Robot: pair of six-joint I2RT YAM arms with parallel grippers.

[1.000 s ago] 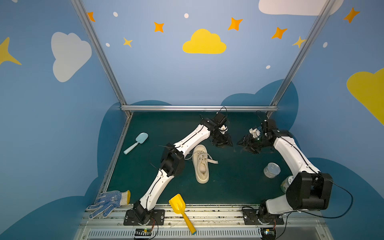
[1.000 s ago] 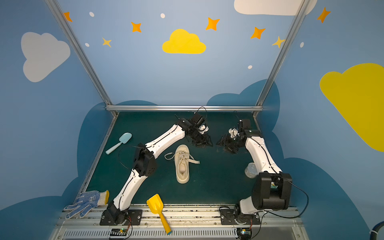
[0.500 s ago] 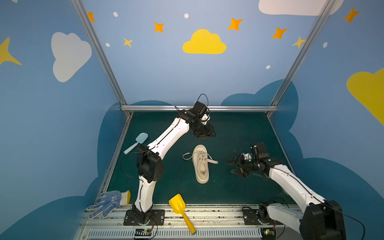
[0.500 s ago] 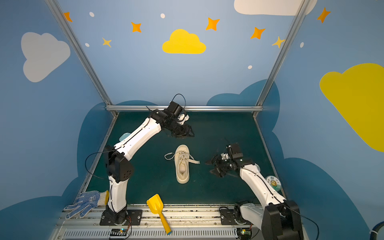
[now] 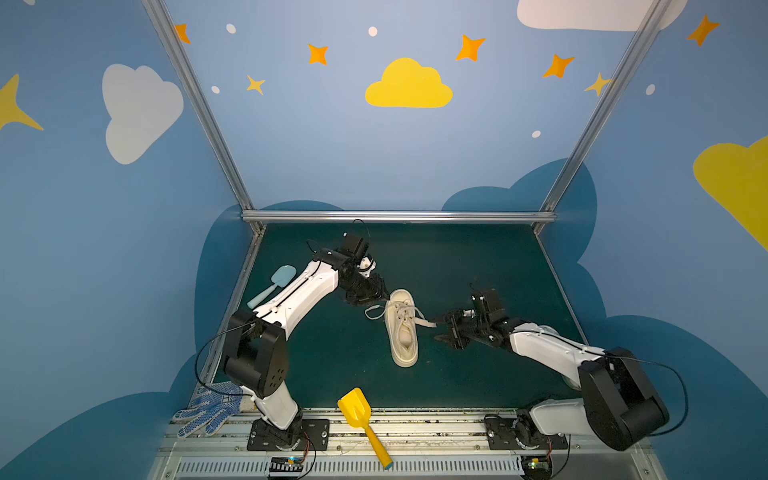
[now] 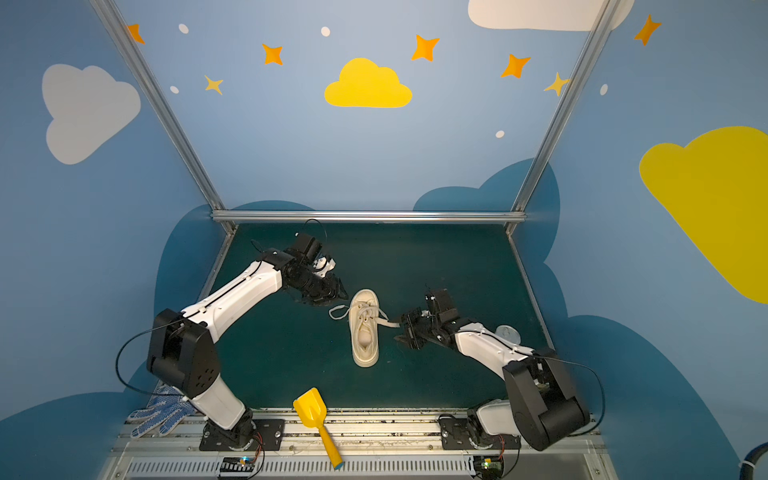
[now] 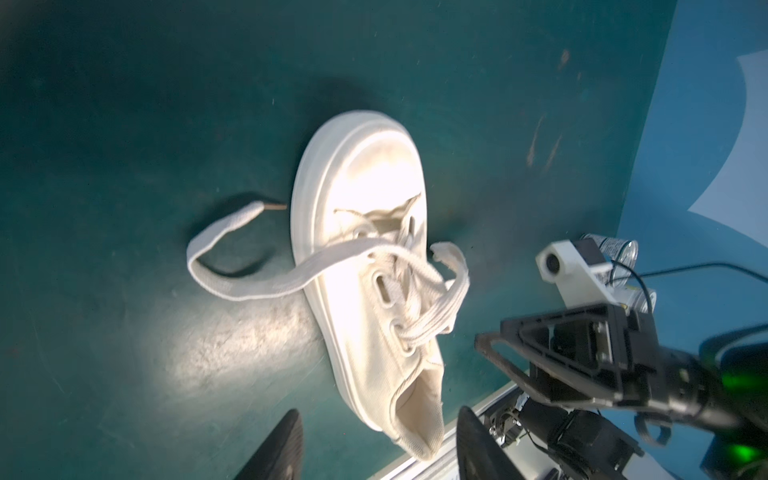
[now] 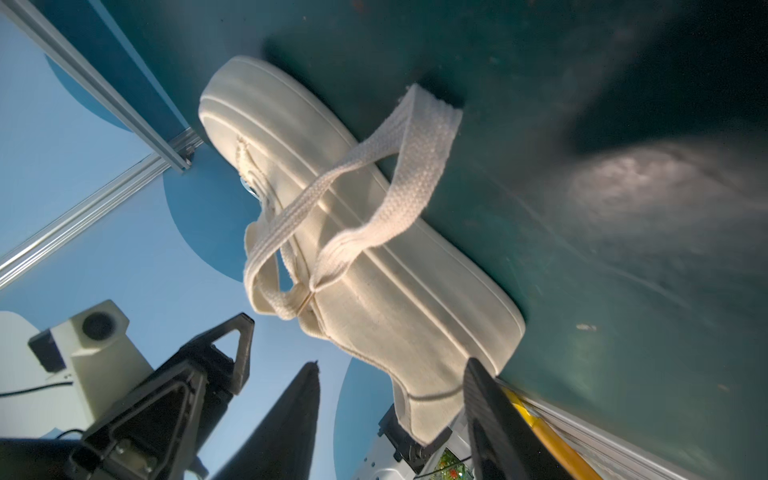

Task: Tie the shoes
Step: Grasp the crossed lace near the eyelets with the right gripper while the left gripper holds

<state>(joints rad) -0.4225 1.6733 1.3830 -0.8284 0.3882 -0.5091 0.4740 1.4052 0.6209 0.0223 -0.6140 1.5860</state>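
Observation:
The shoes are a single cream sneaker [image 5: 401, 332] [image 6: 364, 332] in the middle of the green mat, toe toward the back. Its flat laces are untied: one end [image 5: 373, 312] curls on the mat to the left, the other [image 5: 424, 322] trails right. My left gripper [image 5: 380, 294] [image 6: 338, 291] [image 7: 376, 446] hovers open just left of the toe, nothing between its fingers. My right gripper [image 5: 445, 332] [image 6: 404, 332] [image 8: 390, 419] is open, low beside the shoe's right flank, its tips at the right lace's end. The right wrist view shows the lace loop [image 8: 415, 166] ahead of the jaws, not inside them.
A yellow toy shovel [image 5: 361, 419] [image 6: 318, 419] lies at the front edge, a blue-dotted glove [image 5: 208, 409] [image 6: 160, 413] at the front left. A pale blue spoon [image 5: 274, 284] rests by the left wall. A clear cup [image 6: 507, 332] stands behind my right forearm.
Both grippers left the back of the mat. The left one swung forward and down to the shoe's toe; the right one dropped and moved left up to the right lace end.

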